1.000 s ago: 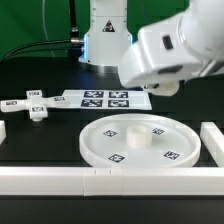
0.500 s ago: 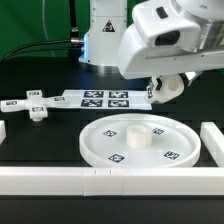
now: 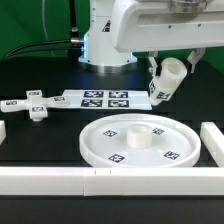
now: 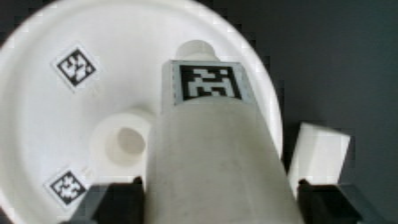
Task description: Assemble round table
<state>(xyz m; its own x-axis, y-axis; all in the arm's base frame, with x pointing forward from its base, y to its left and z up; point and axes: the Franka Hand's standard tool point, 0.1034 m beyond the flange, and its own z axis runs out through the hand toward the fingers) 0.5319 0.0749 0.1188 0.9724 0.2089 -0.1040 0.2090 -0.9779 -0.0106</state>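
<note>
In the air near the disc (image 3: pixel 95 148), the tool (image 3: pixel 168 70) clasps the tilted leg (image 3: pixel 168 84), its fingertips (image 4: pixel 121 202) mostly hidden.

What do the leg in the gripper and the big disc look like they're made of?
The leg looks like hard white plastic, matte and smooth, with a printed black-white tag. The disc seems the same plastic, evenly white, with a crisp moulded rim.

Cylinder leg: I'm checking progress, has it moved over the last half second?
Yes. Held by the gripper, the cylinder leg has risen slightly from the marker board's right end.
</note>
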